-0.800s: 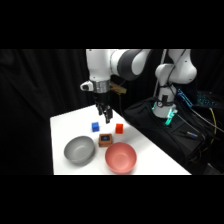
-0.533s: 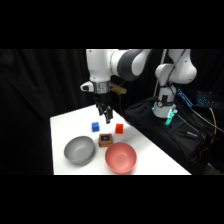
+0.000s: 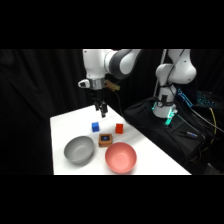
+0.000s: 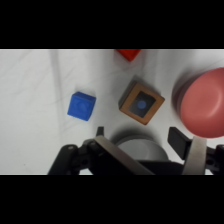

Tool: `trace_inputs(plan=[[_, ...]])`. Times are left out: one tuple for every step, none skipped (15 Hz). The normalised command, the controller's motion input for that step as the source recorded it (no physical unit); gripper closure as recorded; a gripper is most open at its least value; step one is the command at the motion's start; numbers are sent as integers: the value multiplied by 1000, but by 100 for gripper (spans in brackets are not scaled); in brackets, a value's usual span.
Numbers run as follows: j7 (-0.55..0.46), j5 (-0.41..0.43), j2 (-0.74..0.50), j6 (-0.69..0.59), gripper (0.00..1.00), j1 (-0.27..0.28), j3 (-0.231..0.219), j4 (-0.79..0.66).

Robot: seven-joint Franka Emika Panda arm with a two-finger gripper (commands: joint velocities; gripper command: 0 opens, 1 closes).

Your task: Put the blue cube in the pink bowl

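My arm has shifted a little since a moment ago, but my hand (image 3: 102, 113) still hangs over the far part of the counter (image 3: 62, 125), above the blue cube (image 3: 95, 127) and not touching it. From the wrist, my two fingers (image 4: 177, 138) stand spread apart with nothing between them. Blue cube (image 4: 81, 106) sits on bare counter, left of the brown block (image 4: 141, 102) with its blue mark. Red cube (image 4: 129, 53) is cut off by the top edge here; only a sliver shows. Pink bowl (image 4: 204, 108) runs off the right edge, and its near side blurs behind my finger. Grey bowl (image 4: 134, 141) hides mostly behind my linkage. In the side view the pink bowl (image 3: 120, 157) lies at the counter's near edge, grey bowl (image 3: 78, 149) to its left, brown block (image 3: 105, 139) between them and farther back, red cube (image 3: 119, 128) beyond that.
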Motion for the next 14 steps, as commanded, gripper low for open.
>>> trace_inputs(plan=[[-388,94,113,135,0,-164,-89,123],[-377,94,136,141,0,-150,-77,146],[-372,120,168,153,0,-139,-62,173],[-326,133,201,161,0,-125,-50,196],[-258,131,236,183,0,-111,-43,214],[-214,139,270,187,0,-101,-34,231],[-194,158,296,201,0,-97,-21,240],[-171,174,320,209,0,-94,-8,253],[-184,213,330,193,0,-101,12,262],[-192,242,319,184,0,-104,34,254],[-198,244,302,194,0,-109,55,237],[-166,218,269,191,0,-97,72,199],[-152,188,254,180,0,-97,79,188],[-135,161,247,165,0,-96,80,185]])
